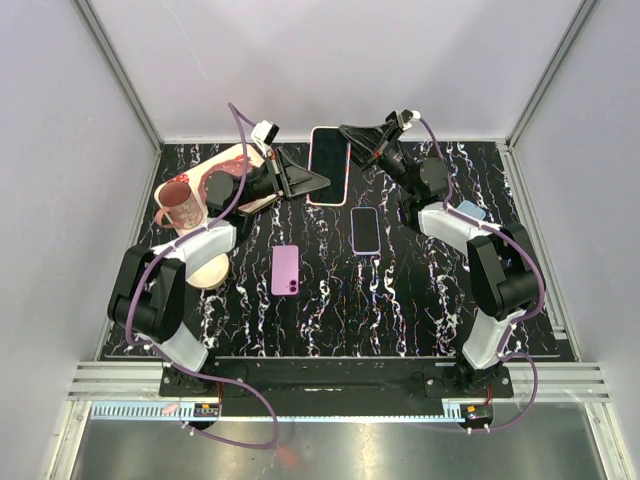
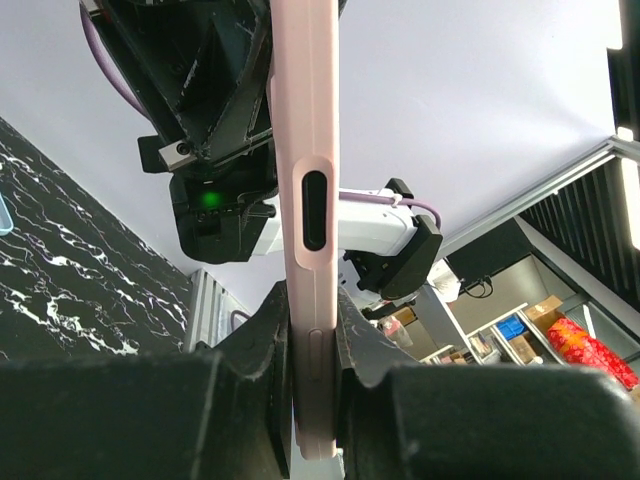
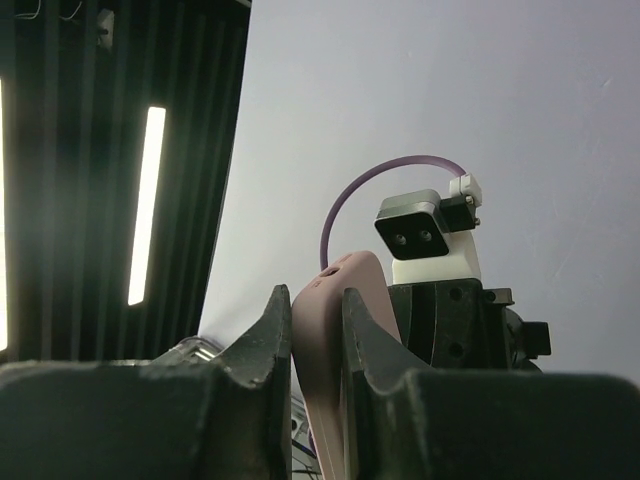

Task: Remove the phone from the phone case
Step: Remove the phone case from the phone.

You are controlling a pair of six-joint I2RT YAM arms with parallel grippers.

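While both grippers pinch it, the phone (image 1: 328, 165) sits inside its pink phone case (image 2: 305, 120), held over the far middle of the worktop (image 1: 420, 300).

Its dark screen faces up with a thin pink rim all round, and the case's side shows a smooth edge with one long oval cut-out. The worktop's far edge and the white back wall (image 1: 330, 60) lie just beyond it. A pink mug (image 1: 182, 205) stands well to the left, and a purple phone (image 1: 286, 270) and a smaller dark-screened phone (image 1: 366, 230) lie nearer, apart from it. The left gripper (image 2: 312, 330) is closed tight on the case's left long edge, and the right gripper (image 3: 318, 320) is closed on its far right corner.
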